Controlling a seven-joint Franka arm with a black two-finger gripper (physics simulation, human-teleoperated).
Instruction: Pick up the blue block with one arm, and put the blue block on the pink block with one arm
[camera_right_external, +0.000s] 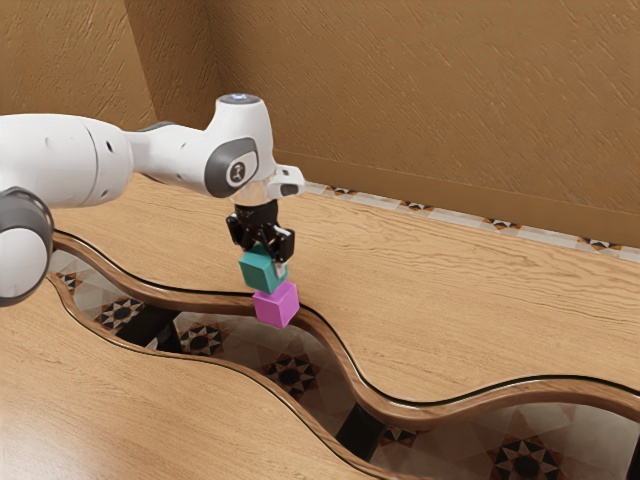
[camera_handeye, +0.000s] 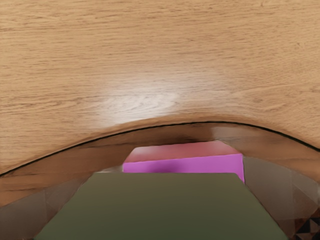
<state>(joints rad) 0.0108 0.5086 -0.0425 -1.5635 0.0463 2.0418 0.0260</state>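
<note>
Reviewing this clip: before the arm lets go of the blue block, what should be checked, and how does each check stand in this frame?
1. Gripper shut on the blue block: ok.
2. Blue block over the pink block: ok, though it sits slightly toward the exterior view's left.
3. Blocks touching before release: cannot tell. They seem to meet in the exterior view, but a small gap could be hidden.
4. Blue block level, not tilted: cannot tell.
5. Margin around the pink block on the table: not ok. It stands right at the curved edge.
</note>
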